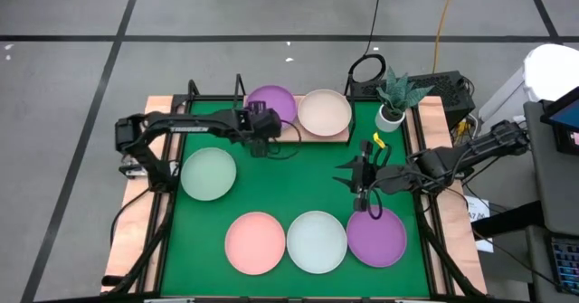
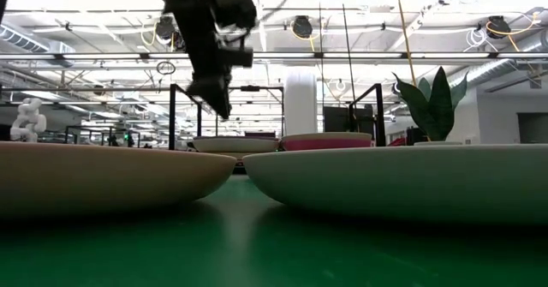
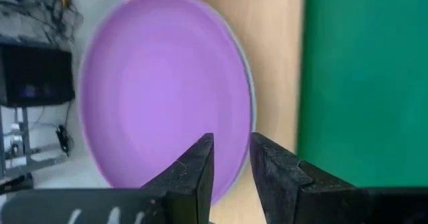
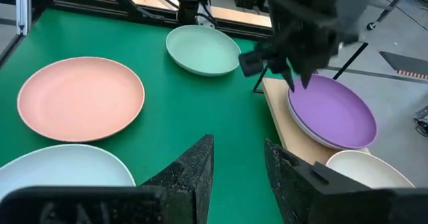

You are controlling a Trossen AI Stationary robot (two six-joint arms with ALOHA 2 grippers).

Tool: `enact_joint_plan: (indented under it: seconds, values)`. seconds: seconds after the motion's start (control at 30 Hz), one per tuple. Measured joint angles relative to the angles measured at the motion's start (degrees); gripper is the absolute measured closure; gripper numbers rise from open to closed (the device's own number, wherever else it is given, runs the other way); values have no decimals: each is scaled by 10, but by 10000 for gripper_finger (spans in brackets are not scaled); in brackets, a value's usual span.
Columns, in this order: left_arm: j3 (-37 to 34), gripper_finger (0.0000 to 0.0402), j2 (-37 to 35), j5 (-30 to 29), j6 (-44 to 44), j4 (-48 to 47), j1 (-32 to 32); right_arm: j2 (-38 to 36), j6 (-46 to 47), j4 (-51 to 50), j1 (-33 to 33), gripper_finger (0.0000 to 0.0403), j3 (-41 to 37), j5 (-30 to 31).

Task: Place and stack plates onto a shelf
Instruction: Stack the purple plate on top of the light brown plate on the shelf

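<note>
The light wooden rectangular shelf board (image 1: 339,135) on its thin black wire frame carries a round matte purple plate (image 1: 271,104) and, beside it, a round beige plate (image 1: 325,111). The left gripper (image 1: 265,144) hangs just off the shelf's front edge beside the purple plate, its dark fingers (image 3: 194,174) parted by a narrow gap and holding nothing; it appears clear of the plate. The right gripper (image 1: 360,187) hovers over the green mat (image 1: 298,181), well in front of the shelf, fingers slightly parted and empty, above a second purple plate (image 1: 376,237). In front of the shelf lie a pale mint plate (image 1: 208,174), a salmon pink plate (image 1: 255,241) and a whitish plate (image 1: 317,241)
</note>
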Motion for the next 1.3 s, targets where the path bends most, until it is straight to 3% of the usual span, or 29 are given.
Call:
enact_joint_plan:
  seconds: [0.2, 0.4, 0.7, 0.97, 1.3]
  values:
    - [0, 298, -76, 0, -61, -27, -56, 11, 0, 14, -1, 289, 0, -2]
    - [0, 298, -149, 13, -185, -131, -138, 38, 20, 29, 0, 289, 0, -10]
    - [-2, 298, -180, 12, -332, -243, -324, 124, 89, 36, 3, 289, 7, -112]
    - [-46, 298, -182, -22, -415, -195, -477, 207, 192, 33, 64, 289, 6, -168]
    - [-134, 298, -181, -25, -545, -117, -576, 276, 357, 6, 144, 289, 21, -202]
